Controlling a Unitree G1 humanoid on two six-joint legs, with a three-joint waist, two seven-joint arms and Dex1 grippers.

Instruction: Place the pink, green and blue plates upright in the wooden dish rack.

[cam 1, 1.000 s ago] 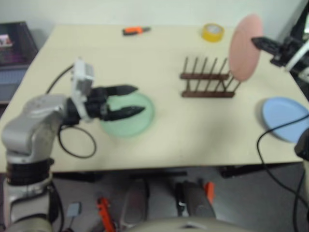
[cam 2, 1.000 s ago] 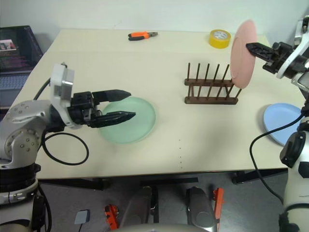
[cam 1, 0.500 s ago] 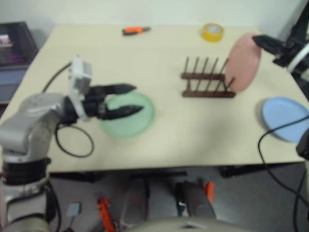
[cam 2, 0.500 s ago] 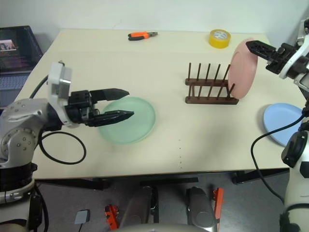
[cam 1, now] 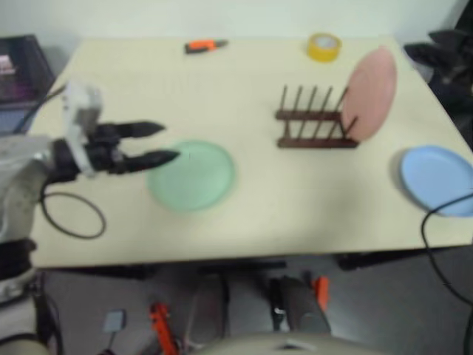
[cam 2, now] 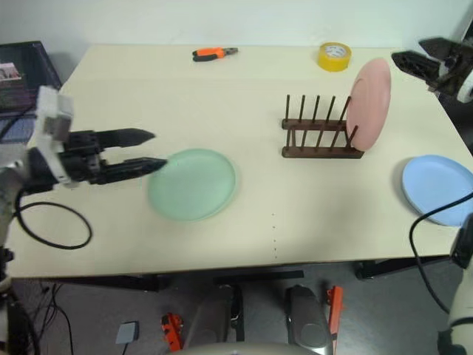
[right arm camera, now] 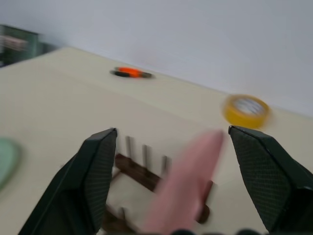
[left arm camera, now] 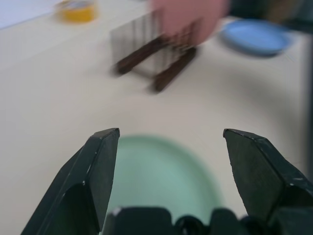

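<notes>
left hand point(cam 2: 151, 150): fingers spread wide, empty, pointing level at the left rim of the green plate point(cam 2: 192, 184), flat on the bench point(cam 2: 244, 111)
rack point(cam 2: 320, 137): pink plate point(cam 2: 368, 103) stands upright at its right end
blue plate point(cam 2: 437, 188): flat, near right
right hand point(cam 2: 420, 56): far right, spread wide, empty
right wrist view: orange pliers point(right arm camera: 128, 72), yellow tape point(right arm camera: 246, 110) at far edge

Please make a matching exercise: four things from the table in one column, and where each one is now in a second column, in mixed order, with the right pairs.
Things:
1. pink plate
2. green plate
3. blue plate
4. yellow tape roll

Places:
A. flat at the table's right edge
B. at the table's far edge, behind the wooden dish rack
C. standing upright at the rack's right end
D. flat on the table, just ahead of the open left gripper

Pairs: 1-C, 2-D, 3-A, 4-B
</notes>
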